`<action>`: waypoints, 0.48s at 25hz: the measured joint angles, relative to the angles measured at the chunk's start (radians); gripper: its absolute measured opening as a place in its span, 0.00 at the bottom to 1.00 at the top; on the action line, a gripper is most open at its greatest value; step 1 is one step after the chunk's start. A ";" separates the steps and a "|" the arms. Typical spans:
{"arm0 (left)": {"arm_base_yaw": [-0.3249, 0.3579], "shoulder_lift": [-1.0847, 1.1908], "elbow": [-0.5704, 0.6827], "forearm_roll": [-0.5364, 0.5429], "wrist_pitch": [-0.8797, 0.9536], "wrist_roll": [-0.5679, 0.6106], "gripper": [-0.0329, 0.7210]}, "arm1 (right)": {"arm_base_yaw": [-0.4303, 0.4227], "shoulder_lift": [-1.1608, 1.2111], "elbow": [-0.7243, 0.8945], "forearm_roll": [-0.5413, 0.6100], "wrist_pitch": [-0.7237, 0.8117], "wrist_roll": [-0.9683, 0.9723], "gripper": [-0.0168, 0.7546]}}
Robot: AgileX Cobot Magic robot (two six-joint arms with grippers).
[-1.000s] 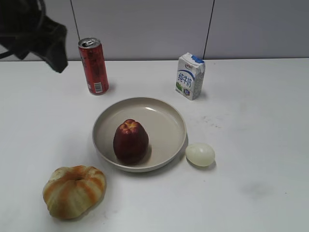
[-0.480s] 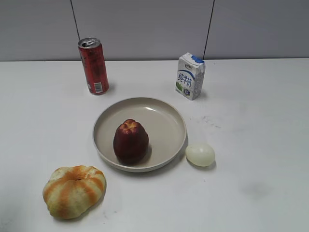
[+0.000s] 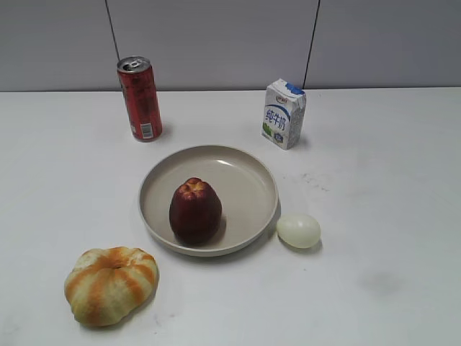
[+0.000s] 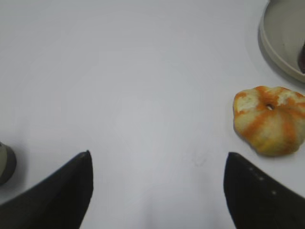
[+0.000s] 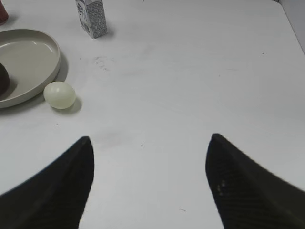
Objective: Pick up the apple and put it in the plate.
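Apple [image 3: 195,210] upright in plate [image 3: 248,173], toward its front-left part, touching no rim. Plate near centre of worktop [image 3: 389,180]. Can [image 3: 140,98] upright behind plate, to the left, well apart from it. Carton [image 3: 283,113] upright behind plate, to the right, level with can. Egg [image 3: 298,230] just beside plate's front-right rim, on worktop. Bun [image 3: 111,283] in front of plate, to the left, near front edge of view and apart from rim.
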 joint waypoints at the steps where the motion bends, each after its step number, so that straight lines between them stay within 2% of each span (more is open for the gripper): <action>1: 0.000 -0.030 0.014 -0.002 -0.001 0.006 0.91 | 0.000 0.000 0.000 0.000 0.000 0.000 0.78; 4: 0.000 -0.108 0.059 -0.010 -0.024 0.015 0.90 | 0.000 0.000 0.000 0.000 0.000 0.000 0.78; 12: 0.000 -0.127 0.068 -0.012 -0.039 0.017 0.85 | 0.000 0.000 0.000 0.000 0.000 0.000 0.78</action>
